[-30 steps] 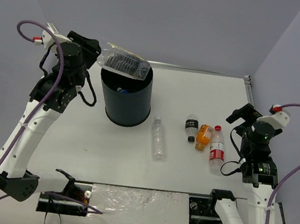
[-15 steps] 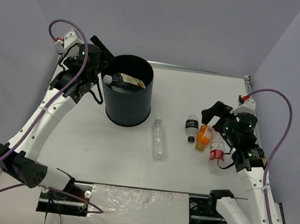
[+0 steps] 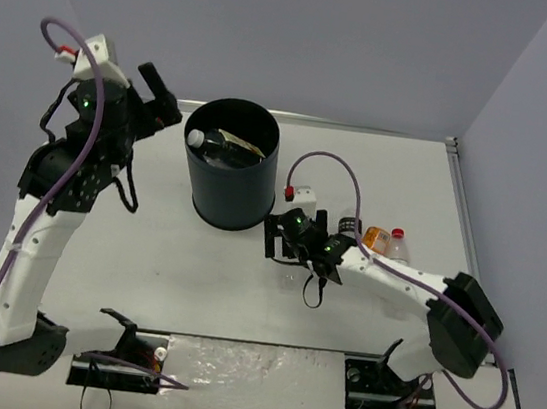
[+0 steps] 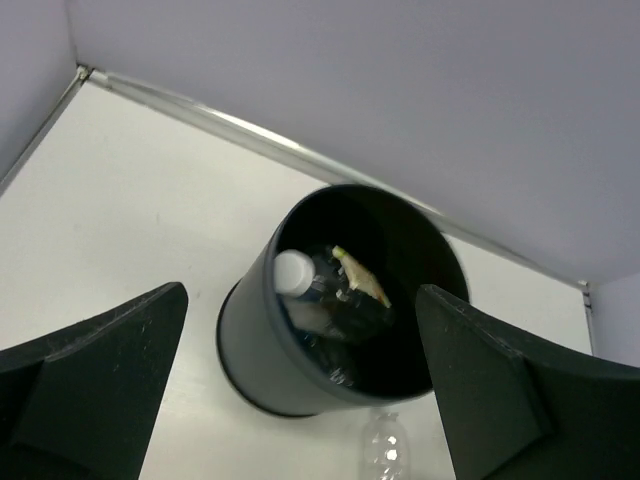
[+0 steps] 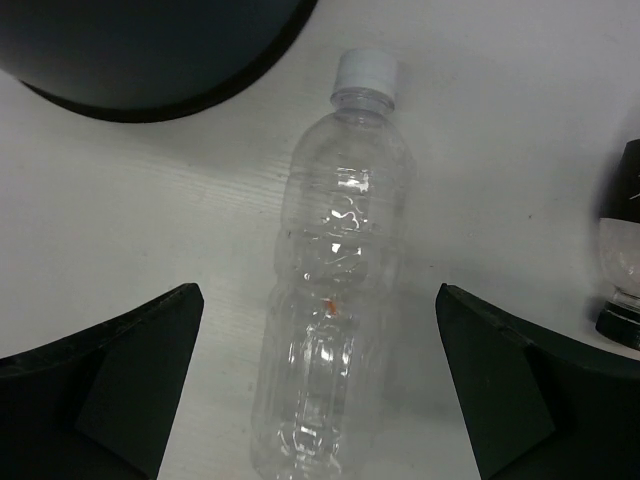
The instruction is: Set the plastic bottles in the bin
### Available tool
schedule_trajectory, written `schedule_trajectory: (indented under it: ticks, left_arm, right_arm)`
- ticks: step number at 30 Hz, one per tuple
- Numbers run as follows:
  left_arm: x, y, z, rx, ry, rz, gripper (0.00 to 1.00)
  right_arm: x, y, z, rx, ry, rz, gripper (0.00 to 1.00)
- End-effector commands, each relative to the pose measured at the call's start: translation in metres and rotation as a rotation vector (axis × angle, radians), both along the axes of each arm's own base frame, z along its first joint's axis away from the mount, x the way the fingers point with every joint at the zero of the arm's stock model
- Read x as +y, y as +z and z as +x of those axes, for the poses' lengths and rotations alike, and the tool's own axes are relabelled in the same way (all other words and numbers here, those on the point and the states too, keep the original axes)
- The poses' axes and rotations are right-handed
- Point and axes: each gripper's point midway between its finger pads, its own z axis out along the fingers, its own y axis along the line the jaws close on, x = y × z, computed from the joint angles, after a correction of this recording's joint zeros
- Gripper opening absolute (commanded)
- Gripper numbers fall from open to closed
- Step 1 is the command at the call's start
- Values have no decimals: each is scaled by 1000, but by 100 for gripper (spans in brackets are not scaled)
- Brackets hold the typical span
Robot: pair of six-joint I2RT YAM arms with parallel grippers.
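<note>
From above, the bin [image 3: 228, 204] already holds a white-capped bottle [image 3: 195, 139]. The left fingers [image 3: 157, 81] hang spread and empty beside its rim, and the black-labelled bottle [image 3: 349, 219], orange bottle [image 3: 375, 240] and red-capped bottle [image 3: 397, 243] lie on the counter [image 3: 147, 248]. The left wrist view shows those fingers wide beside the loaded bin. In the right wrist view the right fingers [image 5: 110, 400] gape astride the slim clear bottle [image 5: 335, 290], which lies flat beside the bin, untouched. Picking it seems the step in hand, needing a descent and a squeeze.

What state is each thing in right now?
Bin: upright, white-capped bottle inside.
Slim clear bottle: capped, lying on table.
Black-labelled bottle: lying on table.
Orange bottle: lying on table.
Red-capped bottle: lying on table.
Left jaws: open, empty.
Right jaws: open, over slim clear bottle.
</note>
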Motion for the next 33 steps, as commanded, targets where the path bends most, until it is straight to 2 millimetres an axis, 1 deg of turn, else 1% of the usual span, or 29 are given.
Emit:
schedule_trajectory:
  ticks: [1, 2, 3, 4, 5, 6, 7, 9, 10, 11, 12, 13, 15, 17, 18, 19, 20, 22, 24, 25, 26, 27, 29, 30, 32, 33]
  left_arm:
    - [32, -80, -55, 112, 54, 38, 97]
    - [35, -97, -65, 125, 59, 25, 97]
    - [38, -99, -72, 112, 70, -1, 97]
    - [41, -111, -78, 121, 85, -17, 97]
    - [45, -128, -84, 141, 103, -27, 97]
    - [47, -143, -89, 161, 115, -33, 97]
    - [49, -156, -93, 182, 123, -35, 97]
    - [51, -161, -99, 187, 125, -32, 97]
    - [53, -163, -102, 190, 128, -29, 97]
    - [55, -164, -104, 195, 133, -24, 97]
    - [57, -165, -106, 197, 138, -20, 97]
    - [60, -164, -108, 193, 152, -24, 97]
    - [62, -166, -111, 195, 161, -24, 97]
    - [65, -172, -113, 196, 176, -27, 97]
    - [66, -174, -114, 194, 185, -28, 97]
    - [67, -174, -114, 193, 190, -30, 97]
    - [69, -177, -116, 194, 202, -34, 97]
    - [70, -182, -117, 194, 211, -45, 97]
    - [69, -184, -116, 191, 208, -55, 97]
    - [68, -185, -116, 192, 206, -55, 97]
    - [68, -187, -116, 194, 205, -54, 97]
    - [68, -189, -116, 197, 208, -52, 97]
    - [70, -190, -117, 201, 216, -48, 97]
    - [71, -191, -118, 200, 223, -46, 97]
    - [72, -192, -119, 202, 229, -53, 97]
    - [71, -193, -119, 202, 223, -55, 97]
  right_arm:
    - [8, -2, 31, -70, -132, -15, 100]
    - [8, -11, 30, -56, -135, -31, 100]
    - [8, -20, 28, -41, -137, -46, 100]
    - [7, -29, 27, -25, -145, -56, 99]
    - [6, -39, 25, -8, -156, -64, 98]
    - [5, -46, 24, 4, -165, -75, 94]
    - [3, -53, 23, 13, -170, -86, 86]
    - [3, -53, 22, 14, -164, -90, 68]
    - [5, -49, 22, 5, -162, -87, 60]
    - [7, -43, 22, -13, -161, -79, 52]
    - [8, -35, 22, -36, -165, -75, 48]
    - [9, -18, 23, -76, -173, -55, 42]
    - [5, 9, 25, -142, -201, -37, 35]
    - [-13, 51, 29, -240, -277, -17, 31]
    - [-24, 69, 28, -273, -306, -12, 31]
    - [-27, 83, 26, -287, -311, 11, 31]
    - [-40, 109, 26, -342, -345, 20, 31]
    - [-57, 167, 23, -436, -382, 97, 33]
    - [-66, 213, 21, -509, -381, 134, 35]
    - [-64, 241, 22, -547, -354, 156, 35]
    - [-59, 268, 23, -583, -325, 188, 35]
    - [-50, 293, 25, -614, -293, 237, 35]
    - [-13, 324, 39, -685, -154, 232, 35]
    - [-3, 357, 43, -736, -125, 264, 35]
    - [43, 365, 66, -790, 7, 169, 35]
    - [58, 392, 67, -840, 66, 205, 35]
